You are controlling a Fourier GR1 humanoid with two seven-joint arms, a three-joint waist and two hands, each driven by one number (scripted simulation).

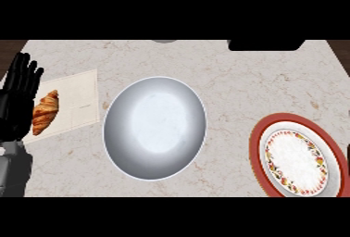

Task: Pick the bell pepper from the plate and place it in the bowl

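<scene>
One hand, the left hand (19, 99), rests with fingers straight, left of the bowl (154, 128); the plate (298, 155) sits right of it.

On counter (226, 69): bowl (154, 128) at centre; plate (298, 155) well apart to its right, at the near right edge; mat (75, 104) to the bowl's left, bearing croissant (45, 112); left hand (17, 99) at far left edge, just beside the croissant.
</scene>
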